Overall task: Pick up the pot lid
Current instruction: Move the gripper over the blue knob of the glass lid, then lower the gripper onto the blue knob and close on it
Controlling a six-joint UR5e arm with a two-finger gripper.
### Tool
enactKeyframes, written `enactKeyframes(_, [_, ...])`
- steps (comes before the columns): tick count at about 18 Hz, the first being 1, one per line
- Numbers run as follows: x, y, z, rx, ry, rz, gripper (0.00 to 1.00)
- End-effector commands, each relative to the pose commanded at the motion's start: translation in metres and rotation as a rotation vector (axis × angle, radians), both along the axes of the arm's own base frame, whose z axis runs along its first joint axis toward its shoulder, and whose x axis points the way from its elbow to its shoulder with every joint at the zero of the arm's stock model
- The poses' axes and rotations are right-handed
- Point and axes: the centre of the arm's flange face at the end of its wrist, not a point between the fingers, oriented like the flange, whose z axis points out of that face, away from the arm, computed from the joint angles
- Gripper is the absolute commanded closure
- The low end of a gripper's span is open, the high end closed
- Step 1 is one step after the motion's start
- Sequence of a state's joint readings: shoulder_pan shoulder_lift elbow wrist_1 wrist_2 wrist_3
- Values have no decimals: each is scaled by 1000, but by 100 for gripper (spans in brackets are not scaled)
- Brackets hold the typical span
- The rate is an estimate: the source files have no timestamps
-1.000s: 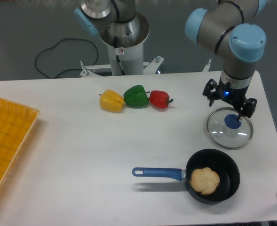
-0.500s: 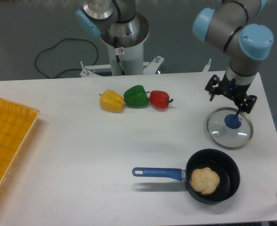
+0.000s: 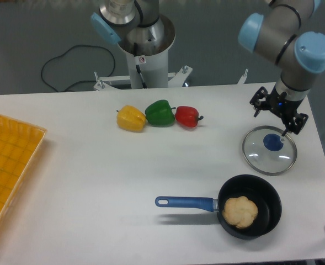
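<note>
Compared with the two earlier pictures, our gripper (image 3: 277, 117) has shifted to the right in the view and a little away from the camera, while the glass pot lid (image 3: 259, 155) has not moved. The lid lies flat on the white table (image 3: 107, 193), at the right, just beyond the frying pan (image 3: 268, 207). Our fingers are spread with nothing between them, and they seem to hang above the lid's far side; how high, we cannot tell from this one angle. We take this as still lining up: the next move is probably to centre over the blue knob (image 3: 273, 142), come down and close on it. If we close off-centre, the smooth, rounded knob could slip out or the lid could skate along the table. The lid is clear and round, with a thin, shiny rim that should give us little to hold, so the knob looks the better grip. The pan is matte black with deep, curved walls and a long, rounded blue handle (image 3: 187, 202); inside sits a pale tan, lumpy piece of food (image 3: 240, 212). Farther back are a glossy yellow pepper (image 3: 131, 118), a lobed green pepper (image 3: 160, 114) and a smaller red pepper (image 3: 187, 116).
</note>
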State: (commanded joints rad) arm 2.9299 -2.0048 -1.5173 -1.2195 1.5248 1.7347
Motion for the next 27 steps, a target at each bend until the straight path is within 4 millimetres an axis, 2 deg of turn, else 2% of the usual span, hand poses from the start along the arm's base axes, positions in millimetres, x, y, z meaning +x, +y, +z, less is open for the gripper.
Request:
enactKeyframes(2, [-7,4,0,3,11,-76,0])
enactKeyframes(6, [-18,11,-14,4,48,-250,0])
enactKeyframes(9, [-18,11,-24,3,41,-337,0])
enactKeyframes(20, [-8,-3,-49,-29,27,-395,0])
enactKeyframes(27, [-12,4,-57,-30,38,-392,0])
